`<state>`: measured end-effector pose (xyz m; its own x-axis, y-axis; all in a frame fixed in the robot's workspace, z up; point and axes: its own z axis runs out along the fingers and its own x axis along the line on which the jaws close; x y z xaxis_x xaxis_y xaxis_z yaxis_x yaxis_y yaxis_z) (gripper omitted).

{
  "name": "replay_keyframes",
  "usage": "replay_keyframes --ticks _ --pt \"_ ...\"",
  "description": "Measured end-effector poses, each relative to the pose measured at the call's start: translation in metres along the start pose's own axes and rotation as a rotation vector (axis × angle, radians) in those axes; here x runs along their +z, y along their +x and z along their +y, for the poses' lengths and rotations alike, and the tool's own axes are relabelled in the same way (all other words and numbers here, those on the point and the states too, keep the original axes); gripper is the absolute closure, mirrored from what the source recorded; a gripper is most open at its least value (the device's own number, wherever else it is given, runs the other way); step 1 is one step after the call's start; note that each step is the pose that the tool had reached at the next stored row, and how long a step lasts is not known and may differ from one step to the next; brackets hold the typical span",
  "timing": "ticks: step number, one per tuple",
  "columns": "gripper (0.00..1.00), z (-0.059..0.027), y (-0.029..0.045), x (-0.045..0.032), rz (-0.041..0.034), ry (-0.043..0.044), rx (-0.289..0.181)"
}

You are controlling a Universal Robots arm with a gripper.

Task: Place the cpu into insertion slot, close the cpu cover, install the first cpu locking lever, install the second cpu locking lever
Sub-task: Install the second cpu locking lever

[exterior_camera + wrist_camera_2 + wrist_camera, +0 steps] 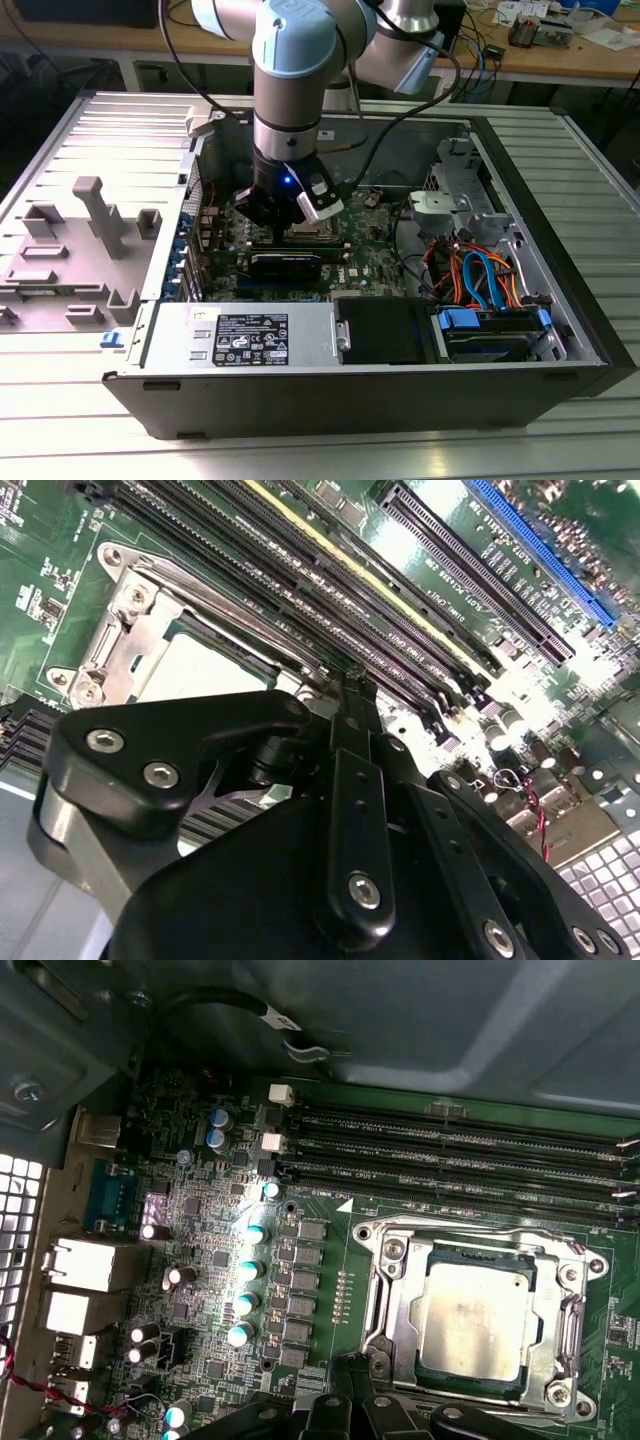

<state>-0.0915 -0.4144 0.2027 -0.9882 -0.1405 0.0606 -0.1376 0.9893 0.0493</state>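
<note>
Resting in its socket under the closed cpu cover (395,1285): cpu (470,1320); gripper (350,695) alongside, jaws pressed together, empty.

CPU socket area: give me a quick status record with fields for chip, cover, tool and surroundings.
chip: square silver-grey metal-topped cpu lies flat in the socket
cover: thin silver metal frame cpu cover lies down around the chip, which shows through its window
tool: black tool hangs low over the socket inside the open computer case
surroundings: long black memory slots run beside the socket on the green motherboard
</note>
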Motion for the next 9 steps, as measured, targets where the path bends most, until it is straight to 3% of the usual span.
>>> replay_keyframes --ticks 2,6,9 --pt "0.89 0.0 0.0 0.0002 0.0011 0.0063 0.0" --pt "0.89 0.0002 0.0 -0.0011 0.0005 0.0059 0.0" --pt "0.89 0.0011 0.0005 -0.0101 0.0009 0.0062 0.0"
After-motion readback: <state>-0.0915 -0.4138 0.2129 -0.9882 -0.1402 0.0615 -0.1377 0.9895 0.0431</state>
